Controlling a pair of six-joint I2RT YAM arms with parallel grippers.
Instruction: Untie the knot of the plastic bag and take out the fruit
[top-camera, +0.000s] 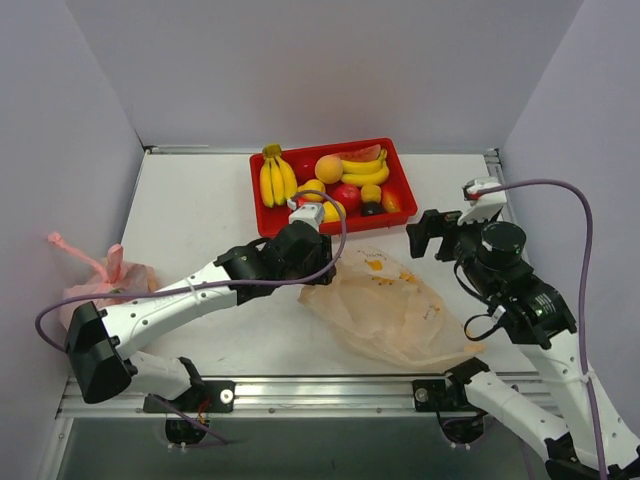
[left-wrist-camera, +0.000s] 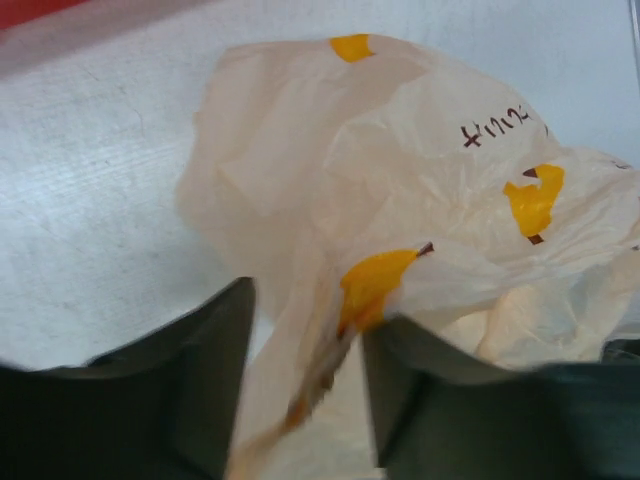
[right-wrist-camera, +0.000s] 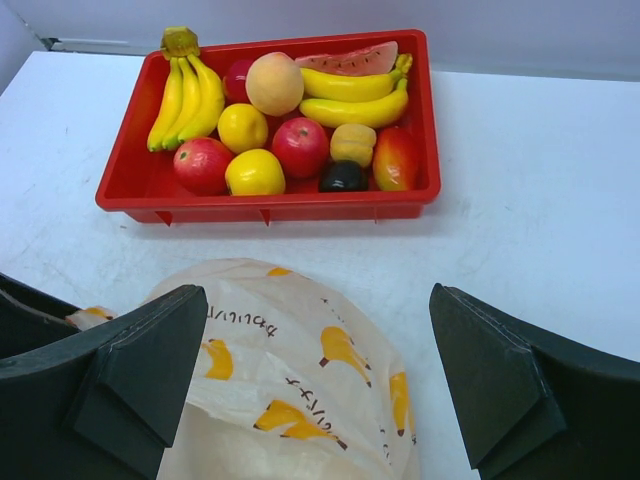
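Note:
The peach-orange plastic bag (top-camera: 395, 315) lies slack and flattened on the table in front of the red tray (top-camera: 322, 148); it carries yellow prints. No knot shows on it. The round fruit (right-wrist-camera: 300, 145) sits in the tray, with apples, yellow pieces and a dark plum. My left gripper (top-camera: 322, 265) is at the bag's upper left edge. Its jaws are partly apart, with a strip of the bag's film (left-wrist-camera: 300, 380) running between them (left-wrist-camera: 308, 310). My right gripper (top-camera: 428, 235) is wide open and empty above the bag's far right edge (right-wrist-camera: 318, 300).
The tray (right-wrist-camera: 270, 208) also holds banana bunches (top-camera: 275, 180) and a watermelon slice (right-wrist-camera: 350, 58). A pink knotted bag (top-camera: 100, 275) lies at the table's left edge. Grey walls close in three sides.

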